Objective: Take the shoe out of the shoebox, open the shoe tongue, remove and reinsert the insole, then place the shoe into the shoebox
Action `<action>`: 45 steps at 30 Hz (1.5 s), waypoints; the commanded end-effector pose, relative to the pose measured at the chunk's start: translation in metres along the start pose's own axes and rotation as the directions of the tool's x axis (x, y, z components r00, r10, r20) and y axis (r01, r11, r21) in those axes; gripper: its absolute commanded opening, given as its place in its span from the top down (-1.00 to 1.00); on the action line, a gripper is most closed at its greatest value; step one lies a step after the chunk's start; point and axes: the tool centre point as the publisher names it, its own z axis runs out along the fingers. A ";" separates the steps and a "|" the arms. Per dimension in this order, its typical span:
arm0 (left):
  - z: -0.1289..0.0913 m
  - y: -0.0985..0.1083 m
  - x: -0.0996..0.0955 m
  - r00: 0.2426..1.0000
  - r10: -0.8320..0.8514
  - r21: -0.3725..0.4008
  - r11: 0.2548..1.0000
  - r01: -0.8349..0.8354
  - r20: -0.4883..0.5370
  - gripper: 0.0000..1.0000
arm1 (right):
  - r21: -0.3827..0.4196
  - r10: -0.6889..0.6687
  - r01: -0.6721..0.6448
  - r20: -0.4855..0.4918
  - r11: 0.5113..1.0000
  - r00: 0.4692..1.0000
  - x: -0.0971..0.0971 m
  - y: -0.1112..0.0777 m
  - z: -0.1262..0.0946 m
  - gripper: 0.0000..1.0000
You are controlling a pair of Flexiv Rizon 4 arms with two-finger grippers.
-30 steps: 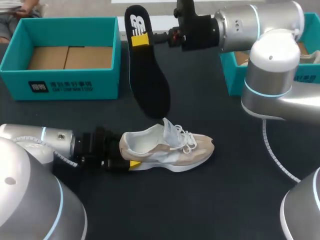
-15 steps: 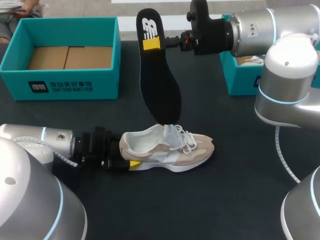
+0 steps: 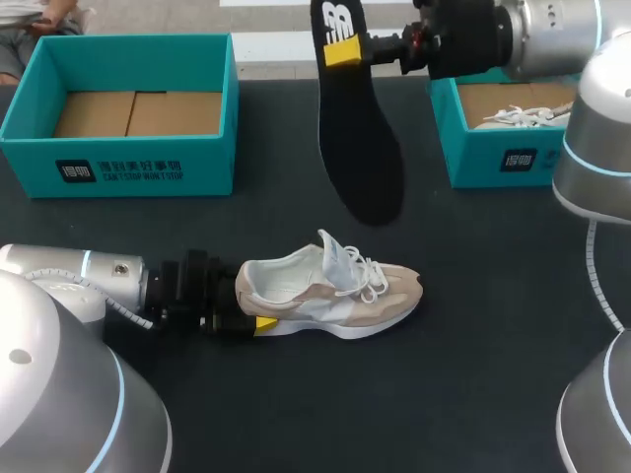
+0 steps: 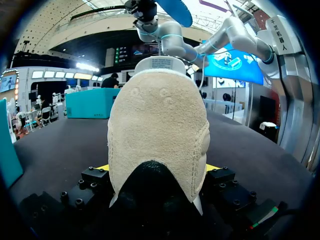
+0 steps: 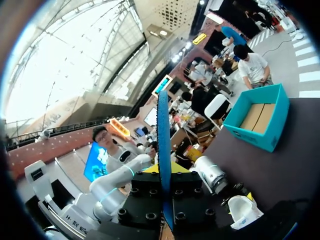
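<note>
The shoe [image 3: 330, 294] is out of its box and lies on its sole on the dark table [image 3: 473, 384], its heel clamped between the left gripper's [image 3: 254, 309] fingers from both sides and its toe pointing straight ahead of them. The tongue stands raised, and the insole [image 3: 360, 148] is already out. The right gripper [image 3: 345, 51] pinches it near the heel end, so it hangs toe-down below those fingers, above the table and well apart from the shoe. I judge the take-out, tongue-opening and insole-removal steps done, which leaves feeding the insole back in and then boxing the shoe. The upper is beige suede over pale mesh, with loose white laces and a white sole. From the left wrist view the heel [image 4: 157, 150] is a rounded, napped suede cup with a dark patch low down, filling the gap between the yellow tips. The insole is a thin, flat, foot-shaped sheet, black on its top face with a white mark near the gripped end. In the right wrist view it is edge-on between the fingers, a narrow blue strip [image 5: 162, 150], and probably flexible. The teal shoebox [image 3: 118, 168] on the left arm's side is open with a bare cardboard floor. A second teal box [image 3: 493, 158] near the right arm holds another white-laced shoe [image 3: 523, 116].
</note>
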 end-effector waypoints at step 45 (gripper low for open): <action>0.000 0.003 0.001 1.000 0.000 -0.003 1.000 0.000 0.000 1.00 | -0.141 0.112 -0.109 0.011 0.984 0.994 0.086 -0.089 -0.004 1.00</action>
